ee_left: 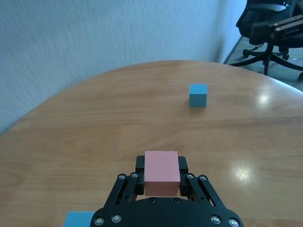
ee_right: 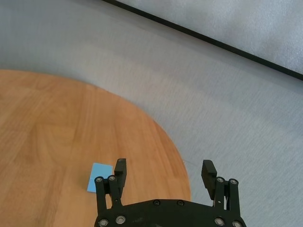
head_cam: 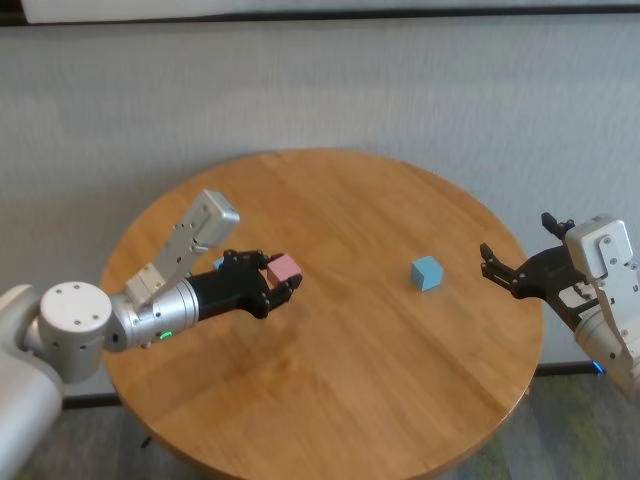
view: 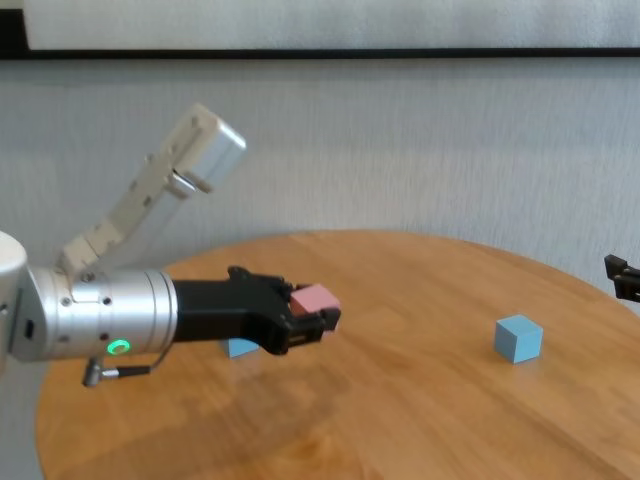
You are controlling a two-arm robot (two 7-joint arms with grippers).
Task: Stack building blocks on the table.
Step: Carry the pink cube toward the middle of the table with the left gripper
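Above table (head_cam: 340,400): left gripper (head_cam: 283,280) jaws grip pink block (head_cam: 284,267) | right gripper (head_cam: 520,262) jaws open

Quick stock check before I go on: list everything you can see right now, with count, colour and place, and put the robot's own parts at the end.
Small matte pink cube: one, pink, held above the table on the robot's left side, clamped in the left tool.
Small matte light blue cubes: two, light blue. One sits alone on the table, right of centre. The other lies on the table under the left arm, mostly hidden.
Round wooden table: one, honey-brown plank top, filling the middle of the head view.
Black office chair: one, black, on the floor beyond the table, seen from the left wrist.
Left tool: black, shut on the pink cube, over the table's left part.
Right tool: black, open and empty, at the table's right edge.
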